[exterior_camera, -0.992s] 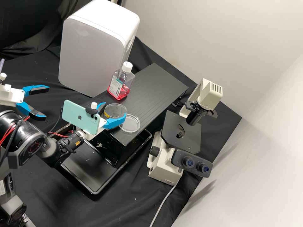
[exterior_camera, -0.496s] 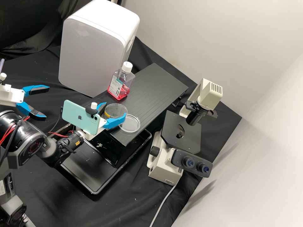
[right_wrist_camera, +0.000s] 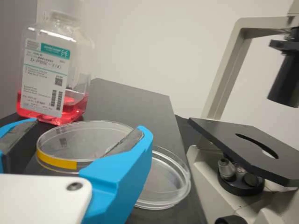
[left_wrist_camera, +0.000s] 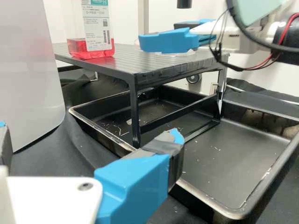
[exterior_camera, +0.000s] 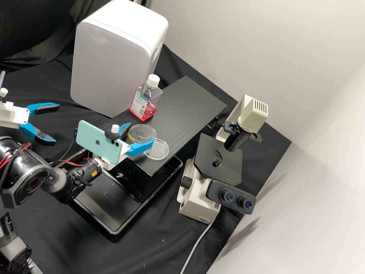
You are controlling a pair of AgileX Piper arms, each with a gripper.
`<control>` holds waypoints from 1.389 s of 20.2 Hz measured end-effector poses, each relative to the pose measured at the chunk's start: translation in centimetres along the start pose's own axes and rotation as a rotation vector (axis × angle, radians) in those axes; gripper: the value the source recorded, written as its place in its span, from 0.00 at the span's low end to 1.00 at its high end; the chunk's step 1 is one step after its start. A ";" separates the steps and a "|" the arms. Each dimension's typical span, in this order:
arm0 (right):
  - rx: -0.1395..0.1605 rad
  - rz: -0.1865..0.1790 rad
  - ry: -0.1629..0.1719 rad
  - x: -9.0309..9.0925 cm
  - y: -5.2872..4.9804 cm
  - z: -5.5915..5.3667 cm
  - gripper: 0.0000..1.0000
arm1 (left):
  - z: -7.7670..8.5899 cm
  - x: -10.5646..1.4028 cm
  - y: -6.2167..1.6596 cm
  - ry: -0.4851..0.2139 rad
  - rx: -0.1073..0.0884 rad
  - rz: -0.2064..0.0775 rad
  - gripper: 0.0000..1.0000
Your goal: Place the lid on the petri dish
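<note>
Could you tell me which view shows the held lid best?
Right wrist view: the lid is close up between the fingers. The high view shows it small; the left wrist view, mostly behind a finger.

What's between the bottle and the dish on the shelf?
The lid, held in the right gripper, hangs between the bottle and the dish; the shelf there is otherwise bare. The right wrist view shows it best.

Clear glossy plastic lid [right_wrist_camera: 79, 137], matt ribbed black shelf [exterior_camera: 190, 102], bench [exterior_camera: 159, 243] apparently cloth-draped.
</note>
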 end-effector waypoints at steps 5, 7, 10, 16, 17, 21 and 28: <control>0.035 0.054 -0.021 -0.6 1.5 0.6 0.00 | 0.1 0.0 -0.03 0.000 0.003 0.000 1.00; 0.051 0.059 -0.034 -0.7 1.6 0.9 0.00 | 0.1 0.0 -0.02 0.007 0.000 0.002 1.00; 0.075 0.069 -0.050 -0.8 1.8 1.3 0.00 | 0.1 0.0 -0.01 0.008 0.000 0.002 1.00; 0.107 0.052 -0.108 -1.1 1.5 2.9 0.00 | 0.1 0.0 -0.02 0.006 0.000 0.002 1.00; 0.114 0.046 -0.108 -1.1 1.4 3.0 0.00 | 0.2 0.0 -0.04 0.004 0.000 0.001 1.00; 0.108 0.040 -0.112 -1.1 1.4 3.4 0.00 | 0.3 0.0 -0.07 -0.001 0.024 0.000 1.00; 0.128 0.042 -0.112 -1.0 1.3 3.6 0.00 | 0.3 0.0 -0.07 -0.001 0.024 0.000 1.00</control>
